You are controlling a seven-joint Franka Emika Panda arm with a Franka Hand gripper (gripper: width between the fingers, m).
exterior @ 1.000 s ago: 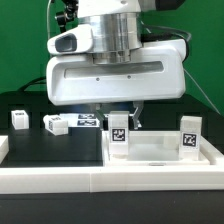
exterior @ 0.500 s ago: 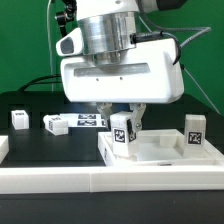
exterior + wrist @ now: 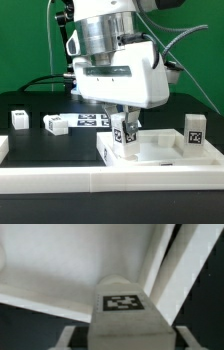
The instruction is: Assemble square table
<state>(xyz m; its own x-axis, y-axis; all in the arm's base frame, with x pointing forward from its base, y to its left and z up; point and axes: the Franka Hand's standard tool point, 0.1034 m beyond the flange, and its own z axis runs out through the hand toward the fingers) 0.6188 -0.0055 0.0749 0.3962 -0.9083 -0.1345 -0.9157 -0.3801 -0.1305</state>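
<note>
The square table's white slab point(image 3: 165, 155) lies at the exterior view's right, its rim toward me. My gripper point(image 3: 124, 113) is shut on a white tagged leg point(image 3: 123, 138) that stands upright at the slab's near left corner. In the wrist view the leg point(image 3: 124, 305) fills the space between my fingers point(image 3: 72, 336), with the slab's inner face point(image 3: 70, 263) and rim point(image 3: 160, 263) behind it. A second leg point(image 3: 193, 133) stands upright at the slab's right side. Two more legs point(image 3: 19, 119) point(image 3: 55, 124) lie loose on the black table at the left.
The marker board point(image 3: 88, 121) lies flat behind the loose legs. A long white low border wall point(image 3: 50, 182) runs along the front edge. A small white piece point(image 3: 3, 148) sits at the far left. Green backdrop and cables stand behind the arm.
The gripper's housing has turned about its axis with the leg in its grip. The slab has shifted slightly toward the exterior view's left. The loose legs have not moved.
</note>
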